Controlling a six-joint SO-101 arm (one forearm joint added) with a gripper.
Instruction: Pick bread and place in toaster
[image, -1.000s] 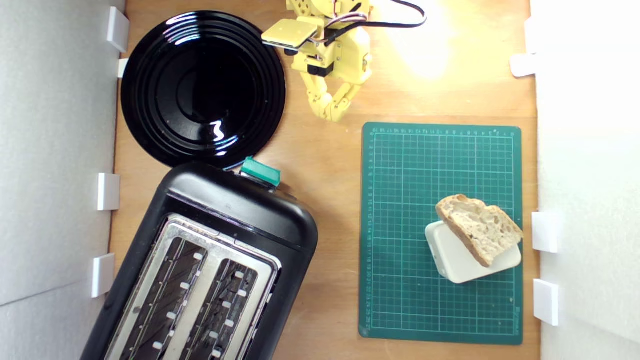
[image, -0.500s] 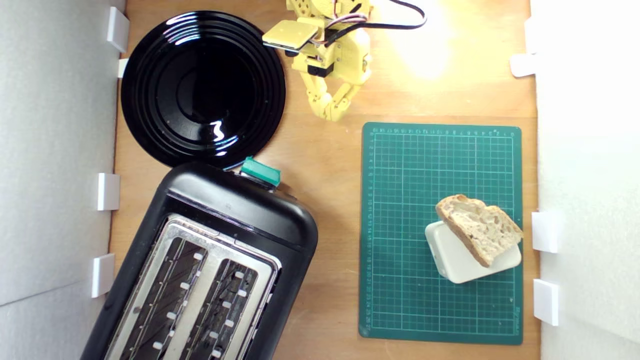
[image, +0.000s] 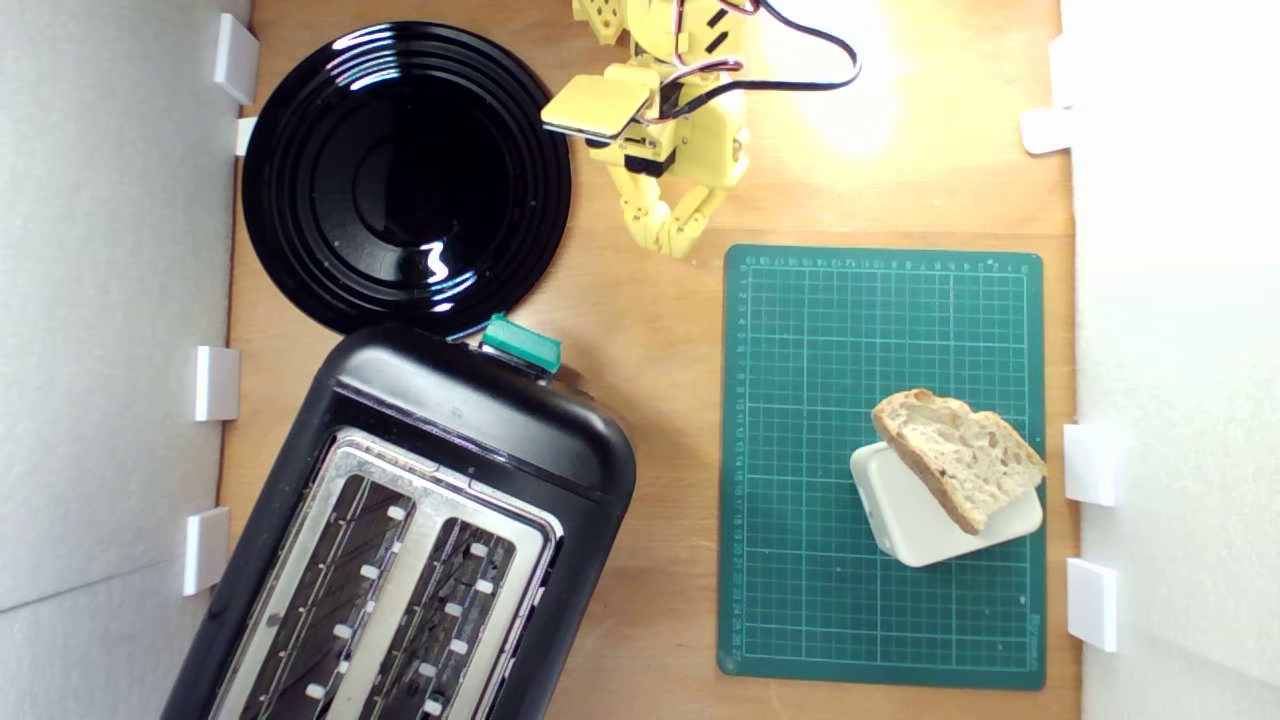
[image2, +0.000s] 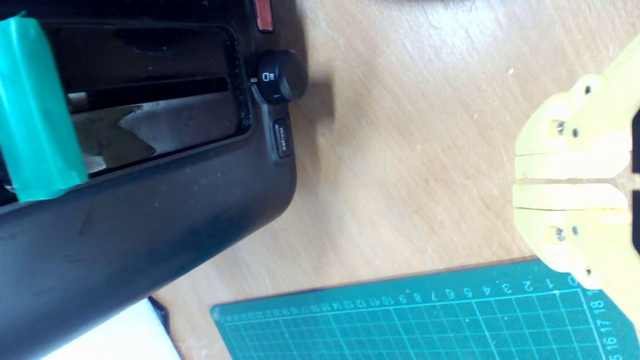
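1. Gripper (image: 672, 240): jaws pressed together, holding nothing, over bare table (image: 650, 330); since the earlier frames it has shifted slightly toward 5 o'clock in the exterior view.
2. Bread (image: 960, 455): unmoved, leaning on a cream box (image: 905, 525) on the green mat (image: 800, 450), at 5 o'clock from the gripper.
3. Toaster (image: 480, 420): at 7 o'clock, slots empty.
4. Black plate (image: 405, 175): at 9 o'clock.
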